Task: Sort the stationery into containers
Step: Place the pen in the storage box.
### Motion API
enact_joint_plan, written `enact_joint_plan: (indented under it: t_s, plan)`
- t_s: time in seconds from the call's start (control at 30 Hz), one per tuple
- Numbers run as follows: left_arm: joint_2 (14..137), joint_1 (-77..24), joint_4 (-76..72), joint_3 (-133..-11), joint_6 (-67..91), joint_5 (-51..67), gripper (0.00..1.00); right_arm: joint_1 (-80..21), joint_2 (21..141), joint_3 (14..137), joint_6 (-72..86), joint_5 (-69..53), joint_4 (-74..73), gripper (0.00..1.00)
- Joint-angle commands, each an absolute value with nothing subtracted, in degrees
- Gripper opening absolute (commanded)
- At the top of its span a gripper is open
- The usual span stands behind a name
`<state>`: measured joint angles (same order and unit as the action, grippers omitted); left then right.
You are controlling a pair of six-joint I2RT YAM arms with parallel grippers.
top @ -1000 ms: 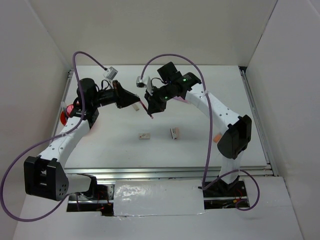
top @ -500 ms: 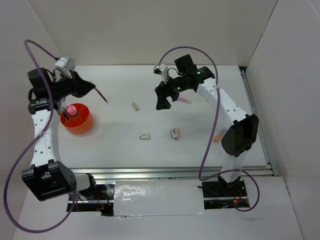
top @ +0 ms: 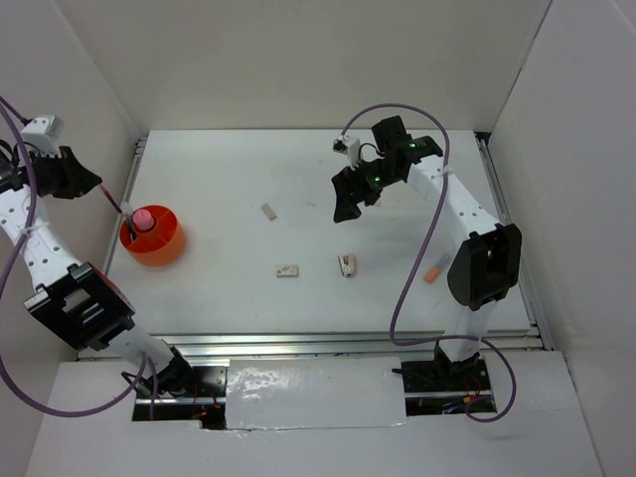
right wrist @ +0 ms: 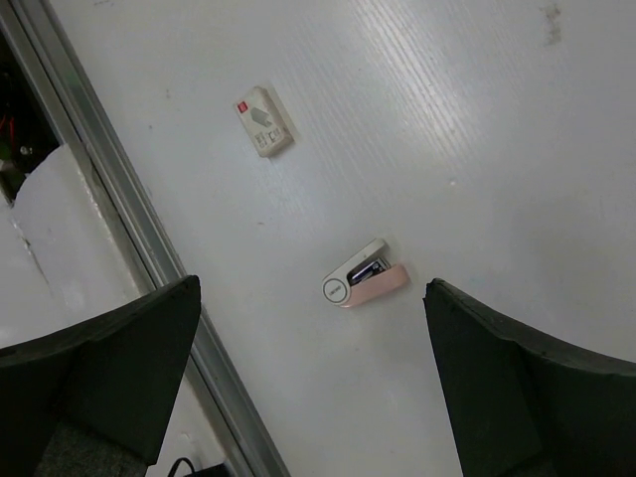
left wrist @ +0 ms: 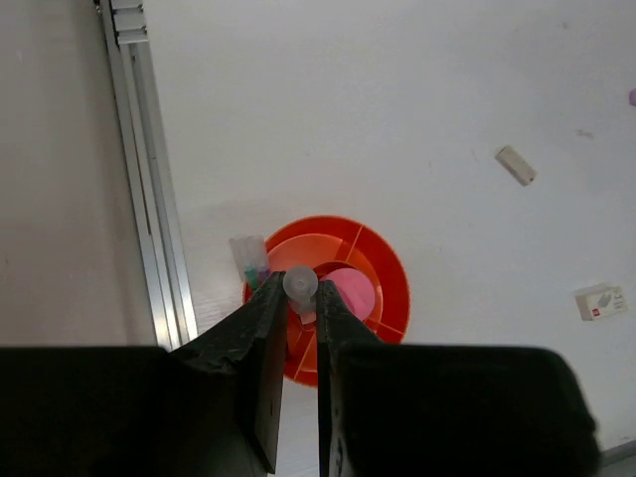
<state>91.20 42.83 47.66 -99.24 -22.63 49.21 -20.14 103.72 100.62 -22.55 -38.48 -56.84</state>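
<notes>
Stubby cylinder in tub, L side; eraser block to its R.

Overhead view spans the table — both wrist views look straight down, sharing the labelled block.

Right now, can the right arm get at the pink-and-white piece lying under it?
Probably yes: the right tool is open and hangs almost over the pink-and-white piece, which lies alone, with nothing between them that I can see.
</notes>
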Motion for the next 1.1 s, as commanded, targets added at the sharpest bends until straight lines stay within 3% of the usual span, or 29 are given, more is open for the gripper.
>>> enact_joint_plan:
  t_s: [0.0,1.07]
  plan:
    - [92.6,44.1,53.9,-103.7,-30.0,47.8,0.02,-18.8,100.5,100.1,-23.8,-39.0,-58.4,1.00]
    - [97.5,40.3,43.3,-90.5,-32.0,41.9,0.20,-16.9,100.5,96.1,-23.7,-39.1,-57.9,1.00]
